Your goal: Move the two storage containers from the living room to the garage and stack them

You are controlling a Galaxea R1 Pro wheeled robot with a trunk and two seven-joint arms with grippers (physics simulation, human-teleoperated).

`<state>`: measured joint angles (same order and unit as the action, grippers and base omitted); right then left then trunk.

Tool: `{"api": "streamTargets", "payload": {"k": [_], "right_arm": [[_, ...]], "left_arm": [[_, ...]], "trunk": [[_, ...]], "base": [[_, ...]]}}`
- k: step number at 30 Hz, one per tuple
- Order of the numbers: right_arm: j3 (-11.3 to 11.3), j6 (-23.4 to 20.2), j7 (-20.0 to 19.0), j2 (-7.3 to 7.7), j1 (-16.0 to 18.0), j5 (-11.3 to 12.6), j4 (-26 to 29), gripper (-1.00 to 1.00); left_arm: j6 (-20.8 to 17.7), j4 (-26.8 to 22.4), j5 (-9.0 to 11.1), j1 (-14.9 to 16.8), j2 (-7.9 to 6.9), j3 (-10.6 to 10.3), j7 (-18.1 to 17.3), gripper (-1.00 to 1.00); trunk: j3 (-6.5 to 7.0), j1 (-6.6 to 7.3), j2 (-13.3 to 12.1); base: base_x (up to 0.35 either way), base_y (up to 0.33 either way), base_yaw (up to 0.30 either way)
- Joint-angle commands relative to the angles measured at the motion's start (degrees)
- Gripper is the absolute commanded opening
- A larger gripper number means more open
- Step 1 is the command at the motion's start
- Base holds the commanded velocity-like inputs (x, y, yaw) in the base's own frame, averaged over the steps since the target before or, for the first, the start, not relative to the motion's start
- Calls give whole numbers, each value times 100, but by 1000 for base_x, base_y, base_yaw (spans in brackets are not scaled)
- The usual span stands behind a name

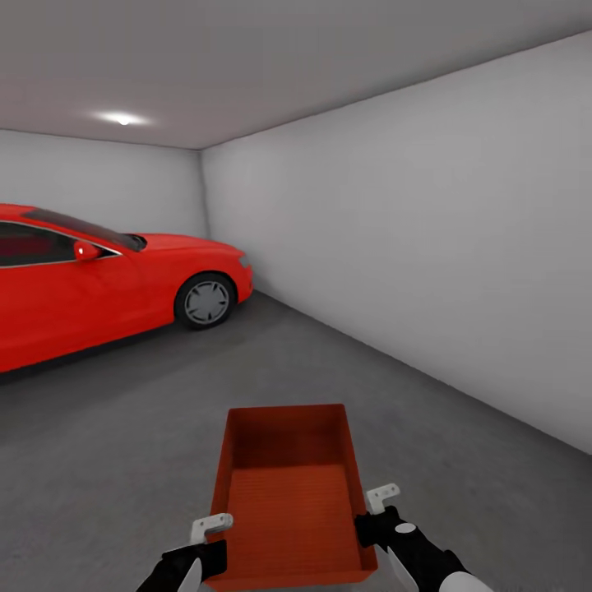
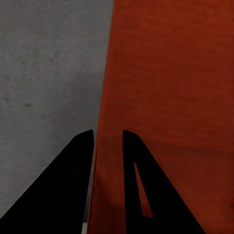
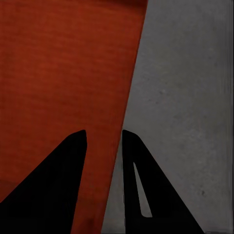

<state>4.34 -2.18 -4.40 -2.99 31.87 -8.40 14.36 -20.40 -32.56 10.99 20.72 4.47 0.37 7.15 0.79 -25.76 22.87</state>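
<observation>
container, both tools gripping walls, garage

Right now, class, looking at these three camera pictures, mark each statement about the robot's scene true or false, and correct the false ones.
1. The storage container is held between both grippers. True: the left gripper and the right gripper each pinch a side wall.
2. The container is full of boxes. False: it is empty, with its ribbed bottom showing.
3. A red car stands ahead on the robot's left. True.
4. The floor is light wood planks. False: it is dark grey concrete.
5. A second container already sits on the floor ahead. False: no second container is visible there.
</observation>
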Motion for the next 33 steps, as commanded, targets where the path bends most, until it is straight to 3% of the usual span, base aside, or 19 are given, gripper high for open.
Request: {"api": "streamTargets", "payload": {"k": [1, 22, 33], "right_arm": [[15, 15, -175, -237, 3, 5, 32, -100], [15, 15, -175, -234, 3, 5, 32, -100], [15, 15, -175, -237, 3, 5, 32, -100]], "left_arm": [[-46, 4, -18, -7, 3, -11, 67, -100], [-44, 4, -18, -7, 1, -11, 67, -100], [-45, 4, -18, -7, 1, -11, 67, -100]], "trunk": [[0, -2, 4], [54, -2, 4], [58, -2, 4]], "base": [[0, 0, -268], [0, 0, -258], [0, 0, -37]]}}
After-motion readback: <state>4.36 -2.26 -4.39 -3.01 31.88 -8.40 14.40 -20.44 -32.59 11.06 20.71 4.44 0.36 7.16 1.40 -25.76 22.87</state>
